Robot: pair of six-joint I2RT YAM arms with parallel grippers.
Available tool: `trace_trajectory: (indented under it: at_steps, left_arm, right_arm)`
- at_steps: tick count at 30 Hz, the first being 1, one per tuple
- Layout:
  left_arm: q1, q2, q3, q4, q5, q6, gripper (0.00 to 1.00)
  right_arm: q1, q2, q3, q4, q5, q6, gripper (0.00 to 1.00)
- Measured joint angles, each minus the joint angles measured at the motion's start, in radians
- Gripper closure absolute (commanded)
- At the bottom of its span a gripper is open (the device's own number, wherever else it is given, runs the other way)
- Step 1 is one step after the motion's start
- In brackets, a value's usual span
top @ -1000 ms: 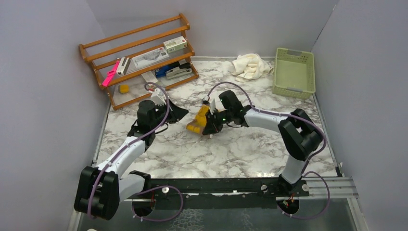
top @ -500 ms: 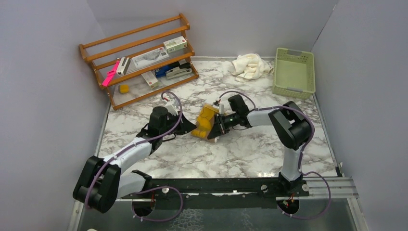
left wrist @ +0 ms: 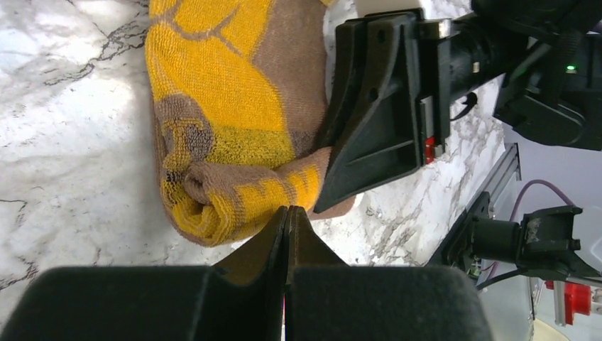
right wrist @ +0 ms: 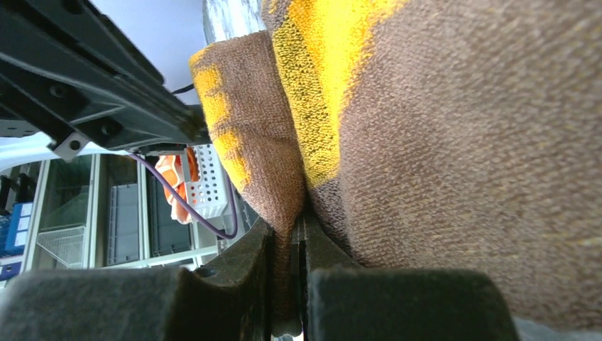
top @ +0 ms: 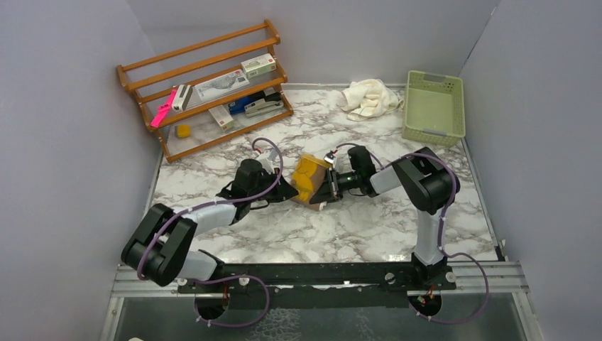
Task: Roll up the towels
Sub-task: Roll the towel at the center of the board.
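The mustard-yellow towel (top: 310, 177) with its brownish side lies bunched in a loose roll mid-table, between the two grippers. My right gripper (top: 324, 190) is shut on a brown fold of the towel (right wrist: 284, 163) and comes in low from the right. My left gripper (top: 287, 190) is shut with nothing between its jaws. Its tips (left wrist: 287, 210) rest right beside the rolled yellow end (left wrist: 213, 206). One of the right gripper's fingers (left wrist: 369, 128) presses against the towel's far side. The cream towel (top: 369, 98) lies crumpled at the back of the table.
A wooden rack (top: 206, 85) with small boxes and a pink item stands at the back left. A pale green basket (top: 434, 106) sits at the back right. Grey walls close in both sides, and a black rail (top: 319, 273) runs along the near edge.
The left arm has swung right and down to the yellow towel, and its jaws have closed. The right gripper has come down a little with the towel, which is still mid-table.
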Motion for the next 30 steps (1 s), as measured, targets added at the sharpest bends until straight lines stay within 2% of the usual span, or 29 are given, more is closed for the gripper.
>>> trace_trajectory:
  at_steps: [5,8,13,16,21,25,30]
  left_arm:
    - [-0.006,0.093,0.0,0.073,-0.011,-0.027,1.0]
    - [-0.006,0.129,0.0,0.11,-0.019,-0.037,1.0]
    - [-0.006,0.177,0.001,0.15,-0.045,-0.04,1.0]
    - [-0.008,0.195,0.008,0.158,-0.057,-0.039,1.0]
    - [-0.008,0.233,0.028,0.177,-0.063,-0.031,1.0]
    - [-0.008,0.271,0.03,0.208,-0.064,-0.026,1.0]
    - [-0.008,0.311,0.038,0.256,-0.064,-0.019,1.0]
  right_arm:
    - [0.0,0.0,-0.014,0.04,0.0,0.03,0.99]
    - [0.0,0.0,-0.021,0.044,0.001,0.033,0.91]
    - [0.0,-0.003,-0.022,0.032,0.008,0.017,0.89]
    - [0.0,-0.01,-0.016,-0.005,0.017,-0.016,0.84]
    - [0.0,-0.055,0.023,-0.165,0.076,-0.124,0.66]
    - [0.005,-0.123,0.089,-0.348,0.19,-0.251,0.63]
    - [0.028,-0.228,0.16,-0.523,0.404,-0.411,0.6]
